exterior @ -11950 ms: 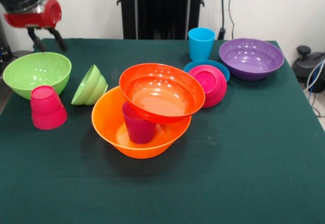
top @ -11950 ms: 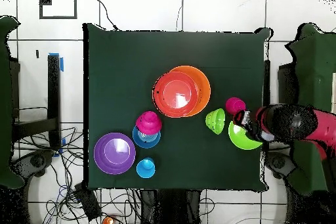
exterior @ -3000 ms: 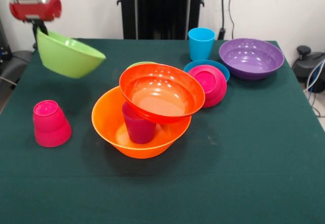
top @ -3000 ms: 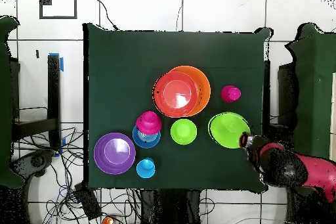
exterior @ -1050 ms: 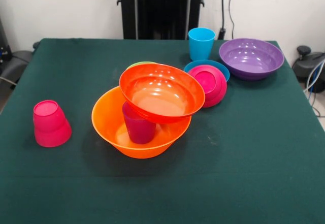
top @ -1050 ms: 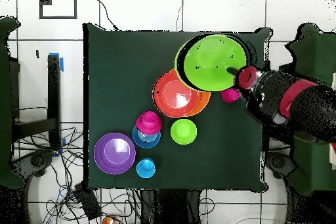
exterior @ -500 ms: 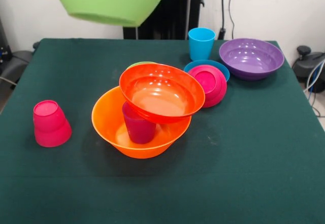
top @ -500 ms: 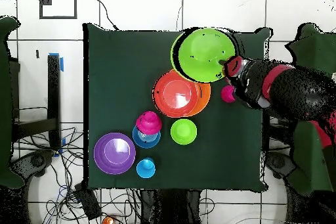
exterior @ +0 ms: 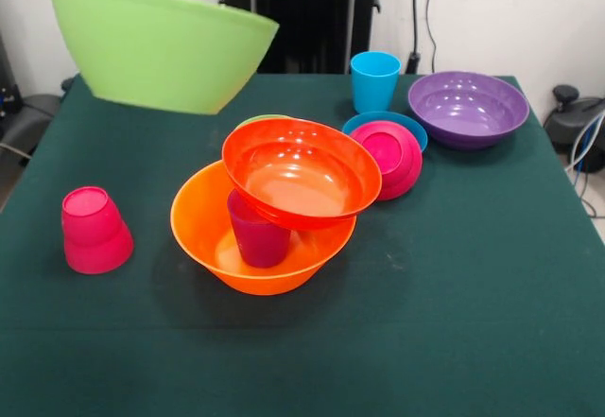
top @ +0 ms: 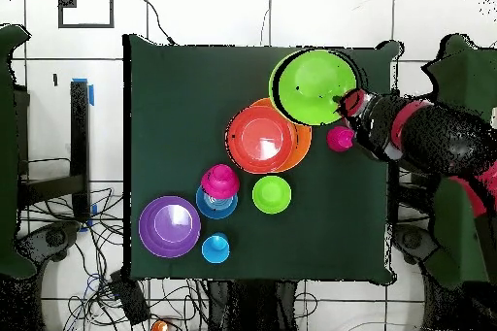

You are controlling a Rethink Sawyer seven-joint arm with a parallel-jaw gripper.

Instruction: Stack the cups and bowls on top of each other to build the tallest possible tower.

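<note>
Lime green fills the upper left of my front view: the large glossy lime green plastic bowl (exterior: 161, 48) hangs in the air, tilted, well clear of the dark green cloth-covered counter (exterior: 473, 275). My gripper (top: 342, 103) meets its rim; from overhead I see the red and black arm (top: 427, 138) reaching in from the side to the bowl's edge, and the fingers are clamped on that rim, carrying the bowl.

Below and beside it stands the tower (exterior: 279, 204): the large glossy orange plastic bowl (exterior: 213, 237) sits on the counter as the base, the purple-magenta plastic tumbler (exterior: 257, 235) stands mouth-up inside it, and the red-orange glossy plastic bowl (exterior: 301, 169) rests on the tumbler, leaning. From overhead, the airborne bowl overlaps the edge of the orange base.

Just behind the tower I see a sliver of the small lime green plastic bowl (top: 271, 194). The red-pink plastic tumbler (exterior: 93, 229) stands upside down on the counter, apart from the tower. On the other side, the small pink-red plastic bowl (exterior: 389, 156) lies tipped on the small blue plastic bowl (exterior: 412, 130). The sky blue plastic tumbler (exterior: 374, 80) stands upright near them, and the large purple plastic bowl (exterior: 468, 107) sits upright just beside.
</note>
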